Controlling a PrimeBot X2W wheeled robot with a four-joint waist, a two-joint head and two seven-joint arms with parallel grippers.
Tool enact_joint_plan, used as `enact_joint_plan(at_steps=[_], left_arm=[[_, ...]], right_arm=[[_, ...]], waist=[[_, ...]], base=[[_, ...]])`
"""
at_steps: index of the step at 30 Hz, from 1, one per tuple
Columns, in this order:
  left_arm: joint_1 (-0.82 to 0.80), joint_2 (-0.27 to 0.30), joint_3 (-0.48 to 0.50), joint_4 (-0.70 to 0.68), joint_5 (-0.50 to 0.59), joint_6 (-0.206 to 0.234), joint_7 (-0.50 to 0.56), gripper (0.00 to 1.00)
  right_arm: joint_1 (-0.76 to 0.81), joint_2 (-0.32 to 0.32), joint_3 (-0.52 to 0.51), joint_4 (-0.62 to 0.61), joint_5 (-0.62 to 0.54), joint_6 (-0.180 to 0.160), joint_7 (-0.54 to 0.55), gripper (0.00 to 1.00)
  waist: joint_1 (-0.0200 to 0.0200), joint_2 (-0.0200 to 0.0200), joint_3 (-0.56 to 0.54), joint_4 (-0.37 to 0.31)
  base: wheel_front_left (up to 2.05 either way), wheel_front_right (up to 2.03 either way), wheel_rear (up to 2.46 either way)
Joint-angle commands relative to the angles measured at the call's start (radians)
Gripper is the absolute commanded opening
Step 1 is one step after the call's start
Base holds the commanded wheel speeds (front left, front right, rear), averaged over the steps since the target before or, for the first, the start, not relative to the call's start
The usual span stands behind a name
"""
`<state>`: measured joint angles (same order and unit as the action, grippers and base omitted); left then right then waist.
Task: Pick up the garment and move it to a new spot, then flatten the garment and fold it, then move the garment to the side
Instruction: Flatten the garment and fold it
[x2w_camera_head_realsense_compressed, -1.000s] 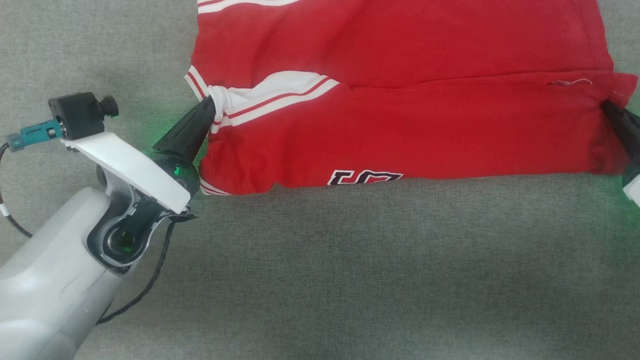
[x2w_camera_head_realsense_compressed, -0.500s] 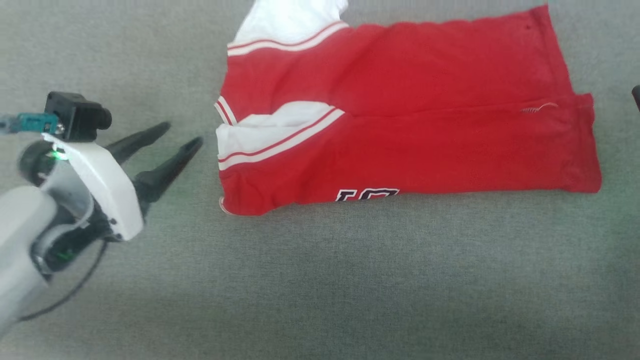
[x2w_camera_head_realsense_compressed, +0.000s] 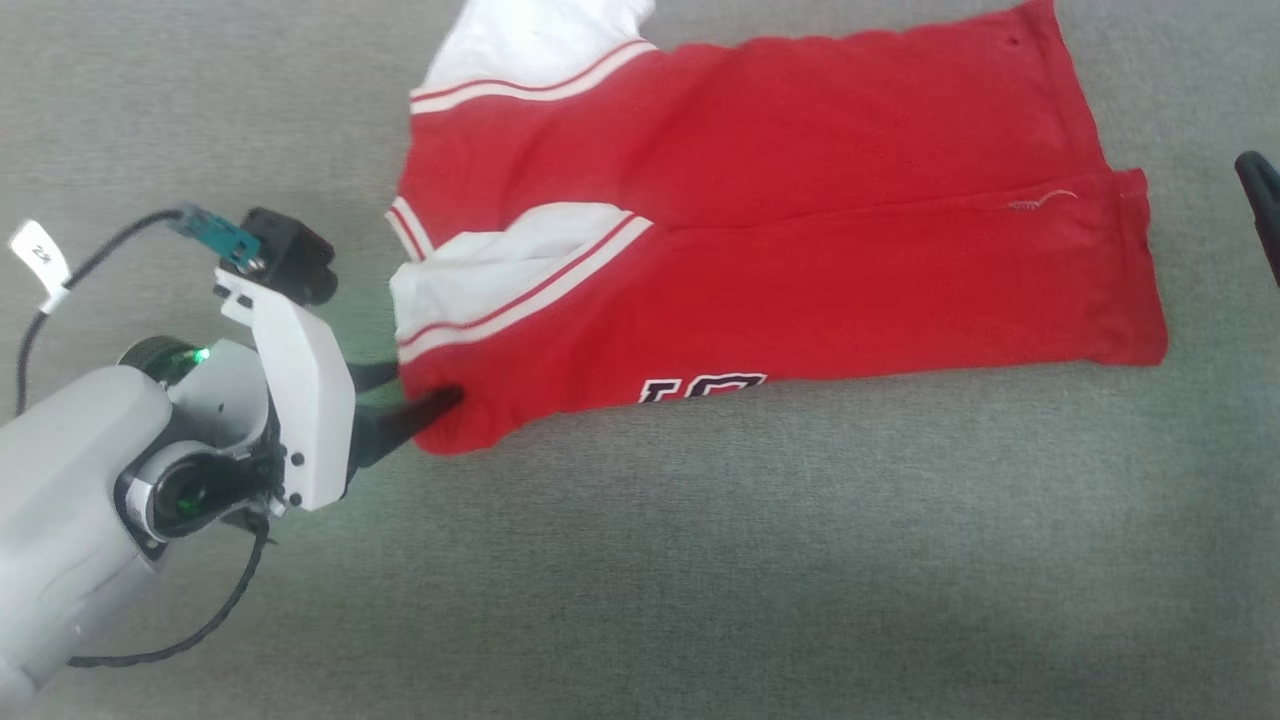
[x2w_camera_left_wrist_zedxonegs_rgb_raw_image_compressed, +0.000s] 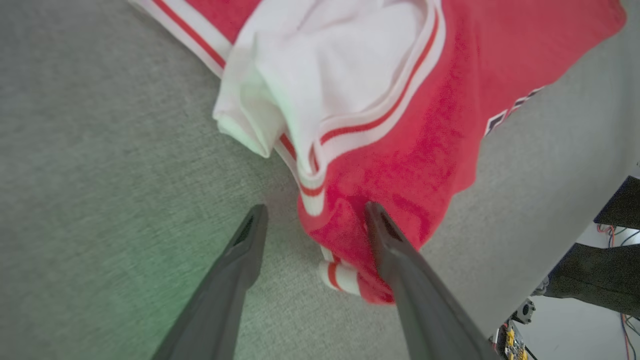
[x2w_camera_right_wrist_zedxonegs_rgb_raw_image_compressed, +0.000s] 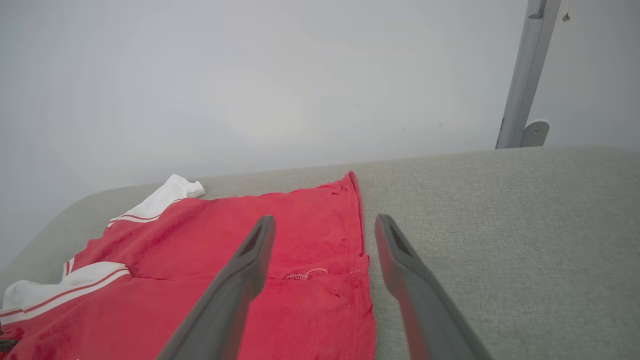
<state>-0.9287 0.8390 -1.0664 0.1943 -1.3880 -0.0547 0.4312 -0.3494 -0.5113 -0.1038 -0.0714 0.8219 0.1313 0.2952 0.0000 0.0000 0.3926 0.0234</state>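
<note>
The garment lies folded lengthwise on the grey upholstered surface, sleeves to the robot's left, hem to the right, with a bit of black-and-white lettering peeking out along the near edge. It looks light, soft and limp, so it'll sag and bunch if lifted from one point. Imo the best hold is a pinch through all layers at the two near corners, and the striped trim is prob. the thickest, least slippery bit. The left gripper is spread wide and has hold of nothing yet. It straddles the near-left corner, one finger above the red cloth, the other above the grey surface beside it. The right gripper is also wide open and empty, hanging above the hem end and not touching. Vs. a sec ago: both were then nipped shut on the cloth's ends, left at the white sleeve and right at the hem side. Half a sec ago the left stood open, well clear of the shirt — now it has come in lower, at the corner. The camera has shifted too, so the shirt's small slide in the head view may not be real.
</note>
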Motion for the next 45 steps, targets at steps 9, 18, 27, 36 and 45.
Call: enact_joint_plan(at_steps=[9,18,27,36,45], left_arm=[[0.022,-0.058,-0.05,0.083,-0.052,-0.027,0.095,0.33],[0.018,-0.07,-0.048,0.091,-0.075,-0.057,0.112,0.0],[-0.011,-0.088,-0.045,0.08,-0.05,-0.064,0.088,0.0],[-0.039,-0.121,-0.046,0.062,-0.027,-0.068,0.077,0.0],[-0.029,-0.129,-0.044,0.062,-0.026,-0.071,0.045,0.0]], right_arm=[[-0.025,-0.008,-0.001,-0.009,-0.001,-0.001,-0.014,1.0],[-0.005,-0.112,0.088,-0.043,-0.007,-0.001,0.114,1.0],[-0.08,-0.27,0.252,-0.053,0.051,-0.001,0.441,1.0],[-0.162,-0.26,0.347,0.065,0.001,-0.001,0.558,1.0],[-0.162,-0.236,0.417,0.12,-0.012,-0.001,0.562,0.0]], waist=[[0.0,0.0,0.064,-0.067],[0.0,0.0,0.082,-0.07],[0.0,0.0,0.114,-0.055],[0.0,0.0,0.146,-0.02],[0.0,0.0,0.139,-0.013]], base=[[0.0,0.0,0.0],[0.0,0.0,0.0],[0.0,0.0,0.0],[0.0,0.0,0.0],[0.0,0.0,0.0]])
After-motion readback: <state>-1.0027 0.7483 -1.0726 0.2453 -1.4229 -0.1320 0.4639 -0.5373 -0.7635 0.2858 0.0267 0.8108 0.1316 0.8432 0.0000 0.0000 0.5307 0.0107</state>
